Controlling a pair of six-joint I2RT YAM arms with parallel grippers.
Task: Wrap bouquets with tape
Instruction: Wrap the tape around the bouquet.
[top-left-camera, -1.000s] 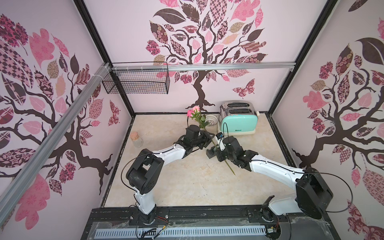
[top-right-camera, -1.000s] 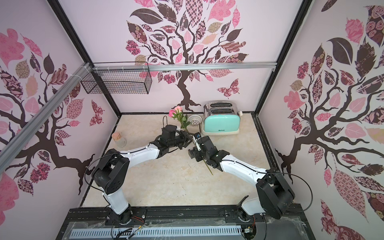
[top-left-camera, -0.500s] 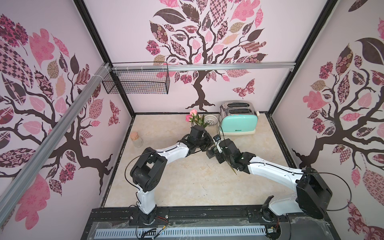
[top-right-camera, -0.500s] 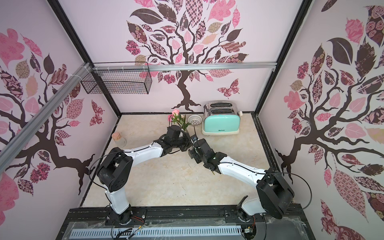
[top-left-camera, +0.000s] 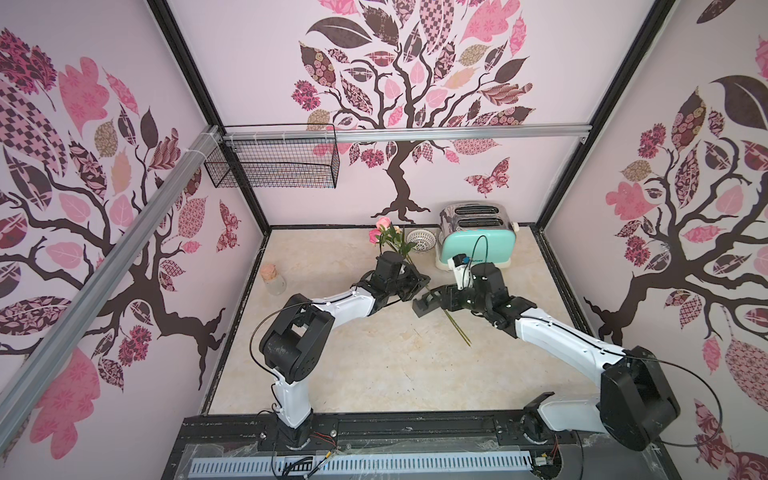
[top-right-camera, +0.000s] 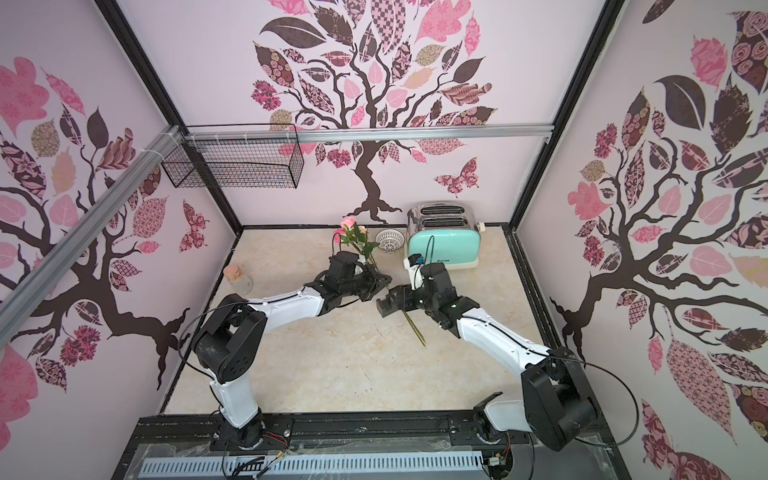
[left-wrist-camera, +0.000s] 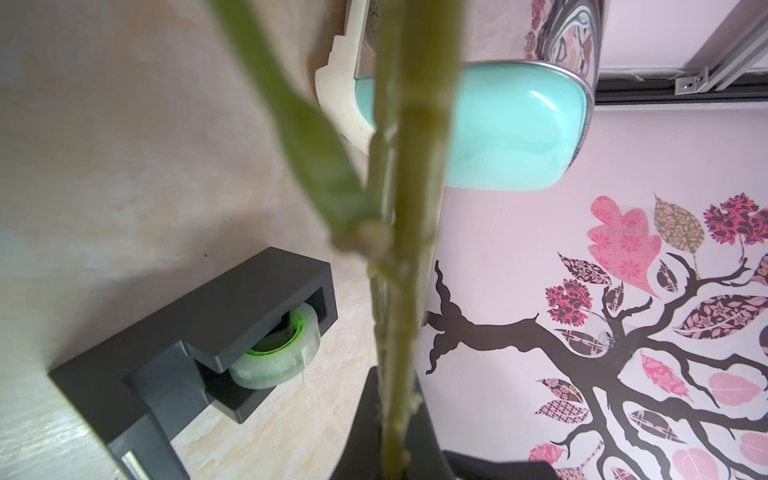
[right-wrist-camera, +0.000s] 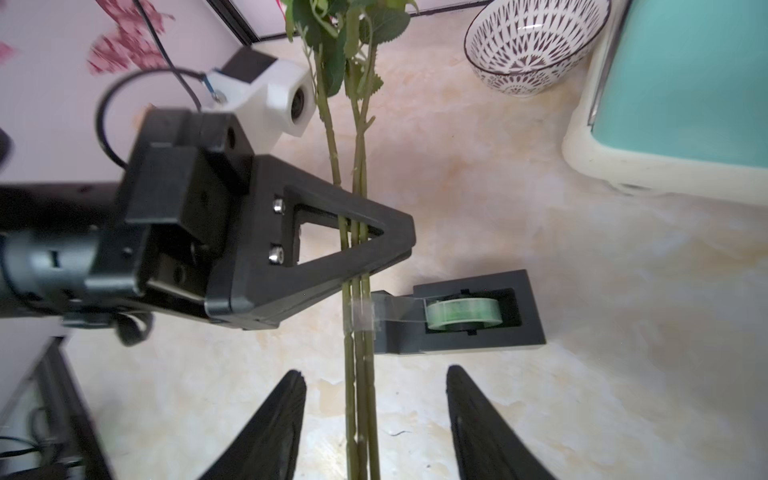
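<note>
R gripper (right-wrist-camera: 376, 372) now off stems (right-wrist-camera: 359, 399)

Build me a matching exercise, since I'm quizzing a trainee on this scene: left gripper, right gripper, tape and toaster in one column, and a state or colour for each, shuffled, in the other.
Column one
1. left gripper
2. right gripper
3. tape
4. toaster

Column two
A. mint green
B. open, one jaw on each side of the flower stems
C. shut on the flower stems
D. a strip runs from it to the flower stems

Pairs: 1-C, 2-B, 3-D, 4-A
</note>
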